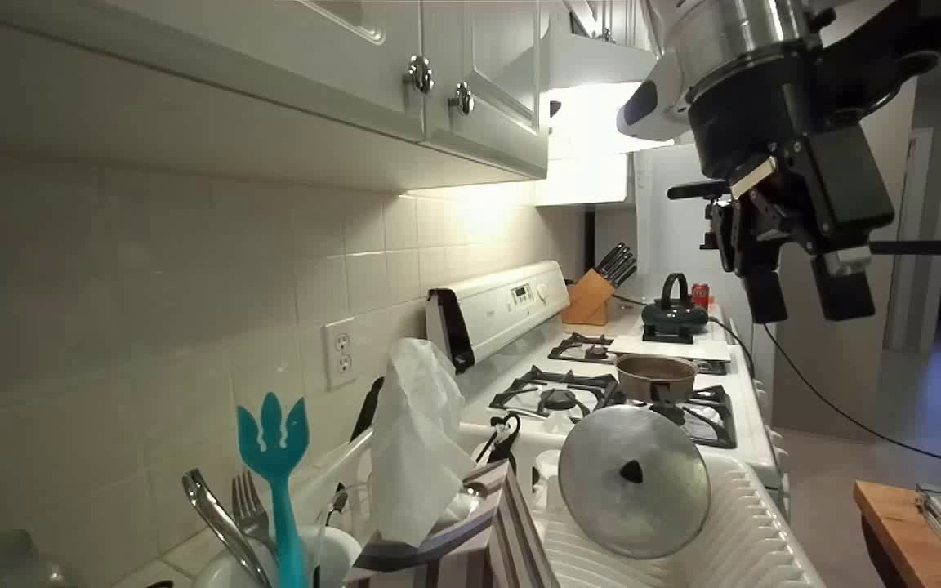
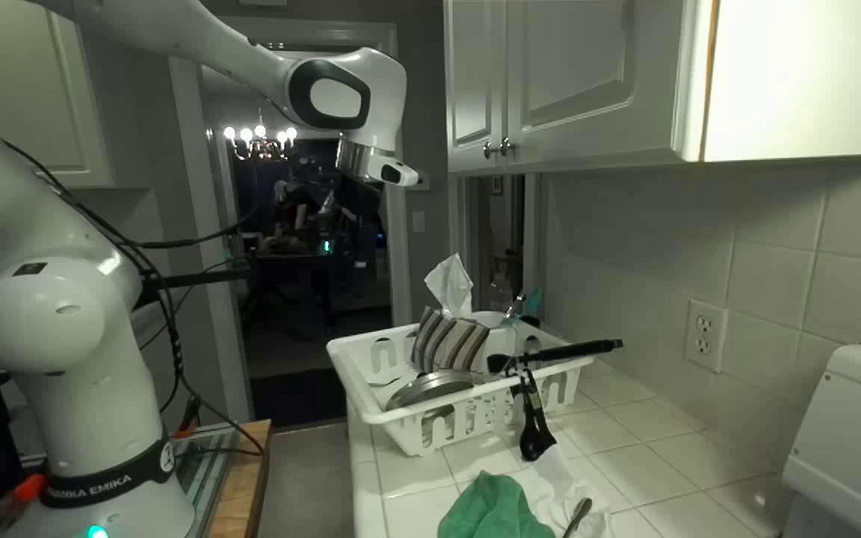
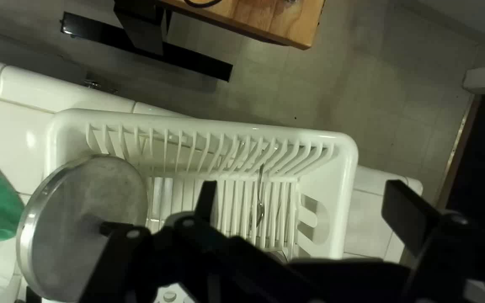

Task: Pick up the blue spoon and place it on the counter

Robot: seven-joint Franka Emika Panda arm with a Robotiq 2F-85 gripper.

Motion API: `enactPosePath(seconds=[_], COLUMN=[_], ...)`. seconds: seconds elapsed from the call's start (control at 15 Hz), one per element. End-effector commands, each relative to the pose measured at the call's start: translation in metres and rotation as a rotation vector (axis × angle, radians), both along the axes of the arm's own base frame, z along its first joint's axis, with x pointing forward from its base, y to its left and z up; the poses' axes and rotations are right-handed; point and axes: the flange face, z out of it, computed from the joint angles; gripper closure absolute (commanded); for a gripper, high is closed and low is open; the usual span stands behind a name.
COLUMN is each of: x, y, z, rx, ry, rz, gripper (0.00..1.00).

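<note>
The blue spoon (image 1: 273, 445) is a teal utensil with a pronged head. It stands upright, slightly tilted, among metal utensils in a white cup (image 1: 336, 559). In an exterior view its head shows small at the rack's far corner (image 2: 533, 300); it is out of the wrist view. My gripper (image 1: 805, 298) is open and empty, high up and well apart from the spoon. In the wrist view its spread fingers (image 3: 303, 198) hang above the dish rack's end. The white tiled counter (image 2: 643, 448) lies under and beside the rack.
The white dish rack (image 2: 445, 401) holds a metal lid (image 1: 601, 490) and a striped box with white tissue (image 1: 413, 441). A black handle (image 2: 572, 350) sticks out over its rim. A green cloth (image 2: 494, 508) lies on the counter. Cabinets (image 1: 483, 73) hang above.
</note>
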Motion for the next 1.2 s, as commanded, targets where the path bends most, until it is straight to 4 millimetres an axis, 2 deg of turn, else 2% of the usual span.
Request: enactPosePath(seconds=[0.0,0.13,0.27,0.53,0.73,0.87,1.0,1.13], x=[0.0,0.003,0.016,0.06,0.097,0.119,0.139,0.15], y=[0.0,-0.002,-0.008,-0.018,-0.011,-0.004,0.001,0.008], z=[0.0,-0.001,-0.007,-0.019,-0.034,-0.054,-0.088,-0.114], rx=[0.0,-0.002,0.018,0.076,0.118,0.123,0.122,0.126], ry=[0.0,-0.021,-0.103,-0.343,-0.487,-0.572,-0.62,-0.632], rz=[0.0,-0.019,-0.067,-0.188,-0.28,-0.329,-0.394,-0.433], gripper=[0.0,0.0,0.0,0.0,0.0,0.0,0.0,0.0])
